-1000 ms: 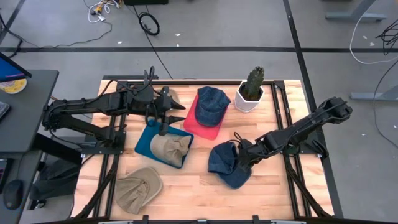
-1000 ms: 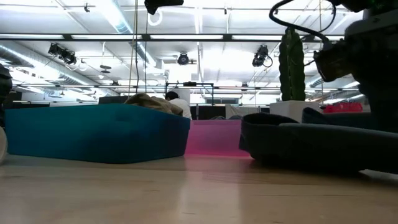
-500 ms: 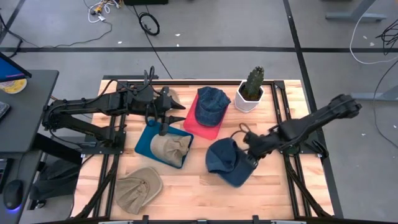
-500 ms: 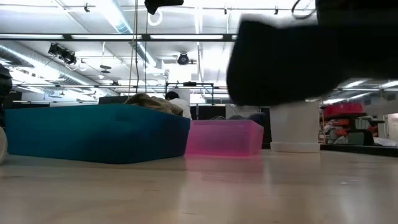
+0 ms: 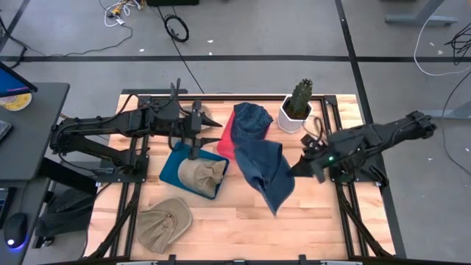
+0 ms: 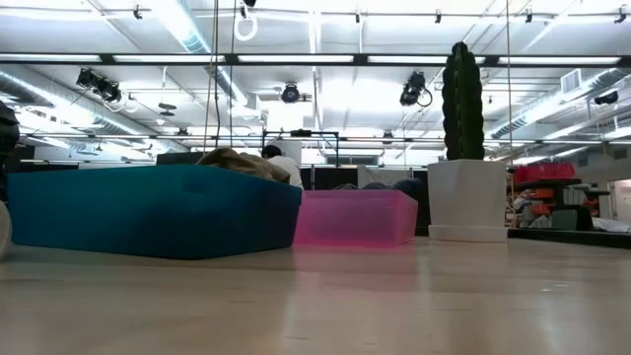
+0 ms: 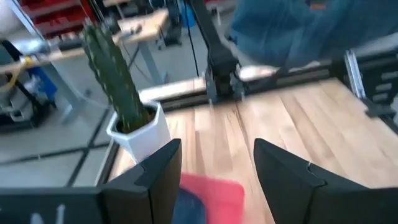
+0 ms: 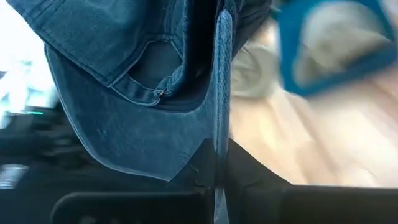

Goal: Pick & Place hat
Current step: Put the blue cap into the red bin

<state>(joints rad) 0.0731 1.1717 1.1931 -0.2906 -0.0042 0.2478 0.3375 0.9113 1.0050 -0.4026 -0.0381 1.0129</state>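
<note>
A blue denim hat [image 5: 266, 175] hangs in the air over the table's middle, held by my right gripper [image 5: 307, 160], which is shut on it. The low view shows nothing of it at table height. In the right wrist view the hat [image 8: 124, 93] fills the picture above my right gripper [image 8: 219, 149]. A pink bin [image 5: 229, 144] holds a second denim hat [image 5: 250, 120]. My left gripper [image 5: 212, 132] hovers open over the blue bin's [image 5: 171, 171] far edge; in its own view my left gripper [image 7: 217, 149] touches nothing. My right gripper pinches the denim hat's edge [image 8: 221, 74] between its two fingers, on the hat's right side [image 5: 288, 163]. The fingers come at it from the table's right, about level. The hat is lifted clear and hangs slack below and to the left of the fingers.
The blue bin holds a tan hat [image 5: 202, 175]; another tan hat [image 5: 163, 223] lies on the table near its near left corner. A cactus in a white pot [image 5: 296, 109] stands by the far edge, right of the pink bin. Bare wood shows along the near right.
My right gripper has risen and moved toward the table's far edge, staying shut on the denim hat. The hat, which lay on the table, is now lifted clear and hangs stretched out below the gripper, out of the low view.
</note>
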